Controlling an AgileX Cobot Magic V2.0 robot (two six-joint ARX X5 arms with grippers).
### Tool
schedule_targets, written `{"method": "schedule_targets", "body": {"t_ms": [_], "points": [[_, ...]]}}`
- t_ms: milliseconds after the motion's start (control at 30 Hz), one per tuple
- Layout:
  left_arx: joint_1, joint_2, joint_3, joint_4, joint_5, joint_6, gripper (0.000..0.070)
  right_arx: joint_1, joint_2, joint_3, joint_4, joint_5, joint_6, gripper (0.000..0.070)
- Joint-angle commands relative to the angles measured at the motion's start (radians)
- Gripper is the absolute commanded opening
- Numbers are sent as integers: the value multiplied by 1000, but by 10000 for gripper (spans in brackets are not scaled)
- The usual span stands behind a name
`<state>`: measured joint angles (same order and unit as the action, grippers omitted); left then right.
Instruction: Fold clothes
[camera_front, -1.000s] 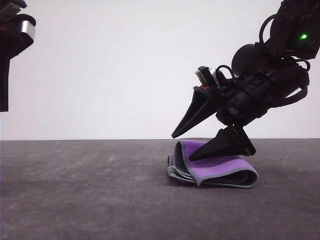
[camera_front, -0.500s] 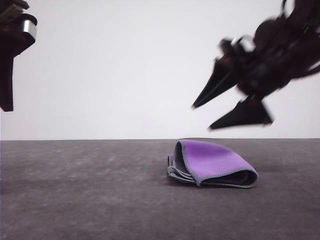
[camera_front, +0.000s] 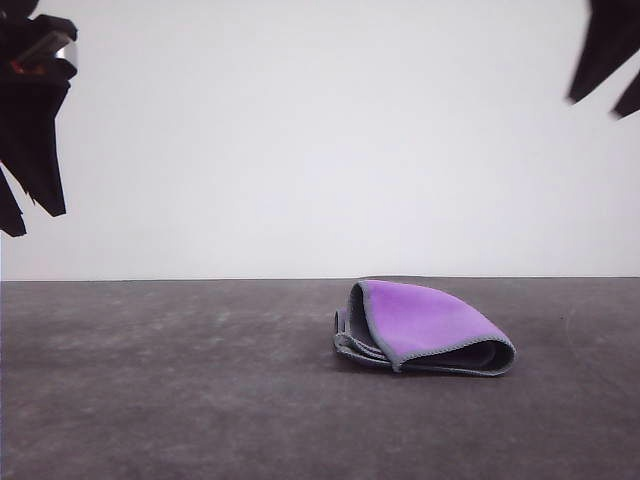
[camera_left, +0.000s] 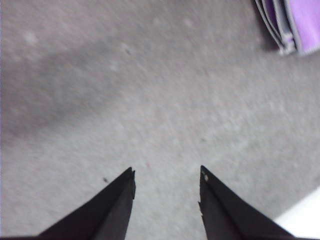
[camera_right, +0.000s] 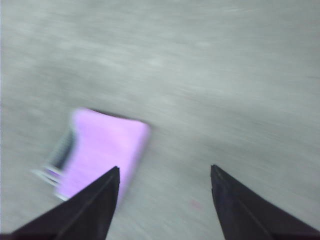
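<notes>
One folded cloth (camera_front: 425, 328) lies on the grey table (camera_front: 160, 400), purple face up, grey edging visible; both grippers hang well above it, touching nothing; left gripper (camera_left: 166, 176) fingers spread wide, cloth far to one side; right gripper (camera_right: 165, 172) fingers spread wide, cloth beneath one fingertip (camera_right: 111, 177).

Two black pointed fingers of the left gripper (camera_left: 167, 175) spread apart, nothing between them, raised over a mottled grey tabletop (camera_left: 125, 90) with small pale specks. Off at a far corner, well apart from the fingertips (camera_left: 129, 176), a folded soft cloth (camera_left: 295, 22): bright purple face up, grey stitched edging, stacked layers showing along its edge. Slightly blurred throughout.
</notes>
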<state>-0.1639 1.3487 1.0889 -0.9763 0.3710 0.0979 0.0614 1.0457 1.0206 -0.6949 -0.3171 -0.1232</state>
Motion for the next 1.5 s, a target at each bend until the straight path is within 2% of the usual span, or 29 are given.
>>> {"method": "schedule_targets", "body": {"t_ms": [0, 167, 400, 667, 800, 1000, 1067, 1100, 1167, 1400, 1467], "points": [[24, 7, 8, 17, 5, 26, 244, -10, -29, 21, -14, 19, -41, 364], [111, 5, 8, 62, 11, 54, 244, -51, -137, 9, -25, 30, -42, 364], [170, -47, 8, 168, 127, 55, 243, -60, -251, -58, -8, 26, -39, 364], [170, -194, 8, 242, 89, 15, 233, -60, -355, -181, 48, 28, 13, 364], [170, -254, 8, 244, 41, 14, 233, -60, -382, -213, 64, 29, 42, 364], [170, -270, 8, 227, 40, 13, 233, -60, -381, -215, 63, 29, 45, 364], [170, -269, 8, 223, 40, 9, 222, -60, -381, -215, 63, 29, 46, 333], [170, -269, 8, 220, 41, 9, 182, -60, -381, -215, 62, 29, 46, 260], [170, -269, 8, 209, 40, 9, 1, -60, -381, -215, 60, 29, 46, 1], [170, -269, 8, 199, 40, 2, 11, -60, -381, -215, 64, 30, 45, 10], [170, -269, 8, 195, 41, -23, 12, -60, -381, -215, 63, 32, 49, 10]]}}
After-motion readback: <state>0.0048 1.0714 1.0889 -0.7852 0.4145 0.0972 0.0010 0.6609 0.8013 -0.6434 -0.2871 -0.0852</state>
